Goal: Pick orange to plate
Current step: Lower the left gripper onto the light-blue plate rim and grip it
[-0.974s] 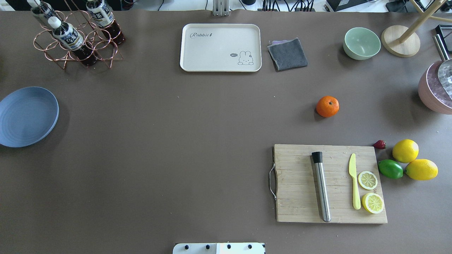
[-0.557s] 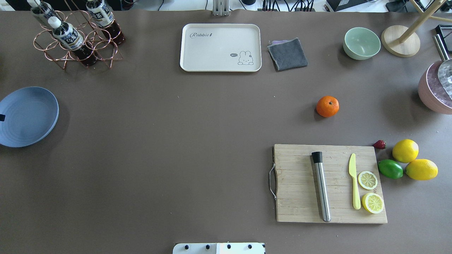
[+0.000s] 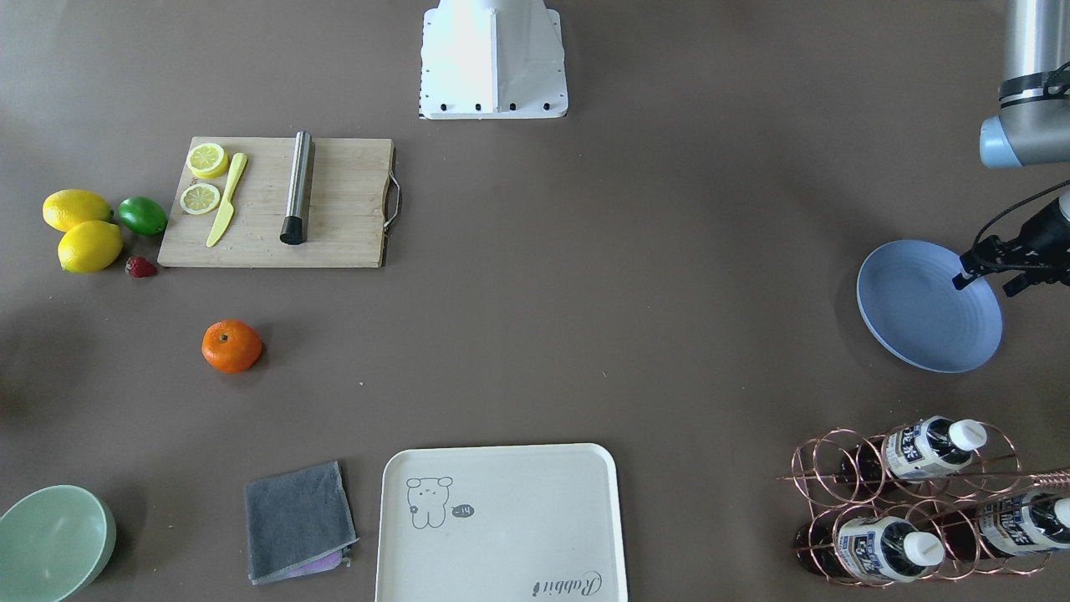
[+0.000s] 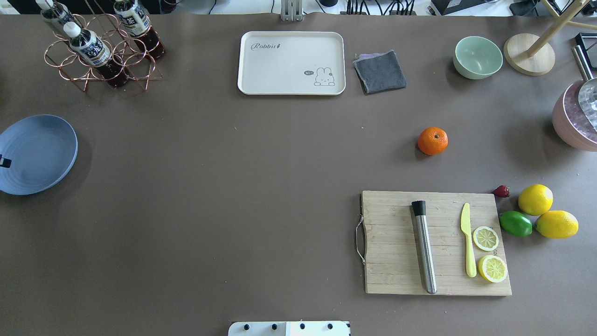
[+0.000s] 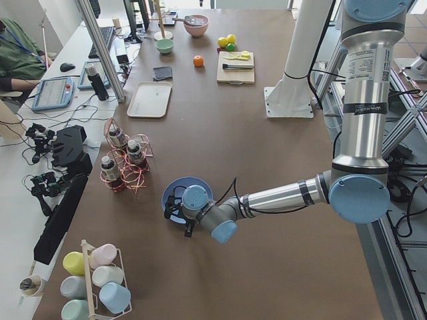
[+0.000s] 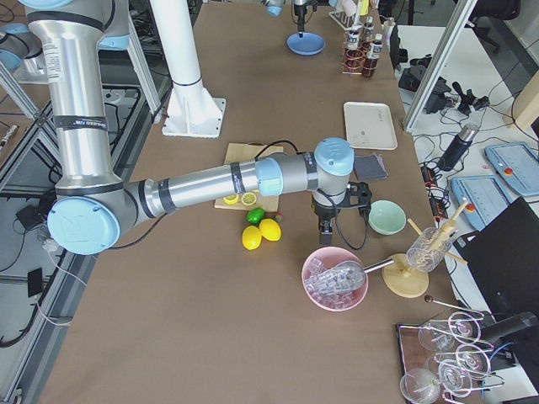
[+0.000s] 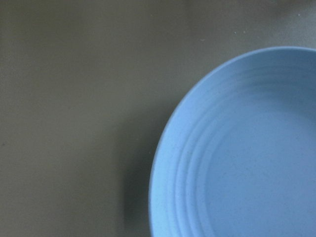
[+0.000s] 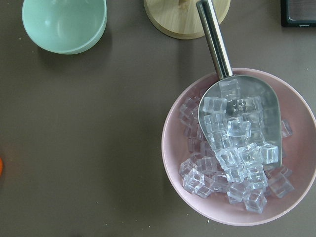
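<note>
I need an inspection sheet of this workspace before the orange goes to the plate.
Surface: brown table cover, no spill seen.
Job's things: small round orange on the table, untouched; round light-blue plate, holding nothing.
Clutter: wooden cutting board with steel muddler, yellow plastic knife; yellow lemons; green lime; pink bowl of ice cubes.
Grippers: left gripper over the plate; right gripper near the pink bowl; both open.
Cables: black cable at the left wrist.
Surroundings: blue-framed tablet on a side desk.
</note>
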Controlling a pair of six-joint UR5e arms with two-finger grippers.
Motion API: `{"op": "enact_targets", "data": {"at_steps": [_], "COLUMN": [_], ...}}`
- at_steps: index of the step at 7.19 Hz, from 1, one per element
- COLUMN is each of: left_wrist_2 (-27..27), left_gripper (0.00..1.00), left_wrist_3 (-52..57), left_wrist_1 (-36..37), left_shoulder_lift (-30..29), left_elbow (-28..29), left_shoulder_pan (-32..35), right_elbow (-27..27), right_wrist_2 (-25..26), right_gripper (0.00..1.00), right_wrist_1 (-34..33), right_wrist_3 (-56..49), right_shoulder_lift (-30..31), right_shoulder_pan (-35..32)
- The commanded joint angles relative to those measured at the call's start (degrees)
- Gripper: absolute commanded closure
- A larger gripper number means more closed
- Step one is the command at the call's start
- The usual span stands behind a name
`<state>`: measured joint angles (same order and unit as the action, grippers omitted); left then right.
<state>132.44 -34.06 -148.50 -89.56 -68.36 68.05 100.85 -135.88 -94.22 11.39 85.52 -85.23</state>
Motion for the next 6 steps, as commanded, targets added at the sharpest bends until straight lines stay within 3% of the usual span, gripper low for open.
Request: {"op": "enact_targets", "data": {"at_steps": [1, 3, 6], "left_wrist_2": [0.19, 0.36, 9.65], "left_gripper": [0.99, 1.0, 1.0], "left_wrist_3": [0.05, -0.39, -1.53], "left_wrist_1": [-0.03, 0.41, 6.17], "left_shoulder_lift": [-0.01, -0.01, -2.02], "left_elbow": [0.07, 0.07, -0.72], "left_shoulder_pan": [-0.55, -0.2, 4.44], "right_elbow": [-0.13, -0.22, -0.22], "right_wrist_2": [0.09, 0.09, -0.17], "right_gripper": [0.0, 0.0, 0.0], "right_wrist_1": [0.0, 0.0, -0.09], "right_wrist_3": [-0.05, -0.05, 0.03], "right_shoulder_lift": [0.0, -0.35, -1.32], "right_shoulder_pan": [0.15, 0.24, 0.42]}}
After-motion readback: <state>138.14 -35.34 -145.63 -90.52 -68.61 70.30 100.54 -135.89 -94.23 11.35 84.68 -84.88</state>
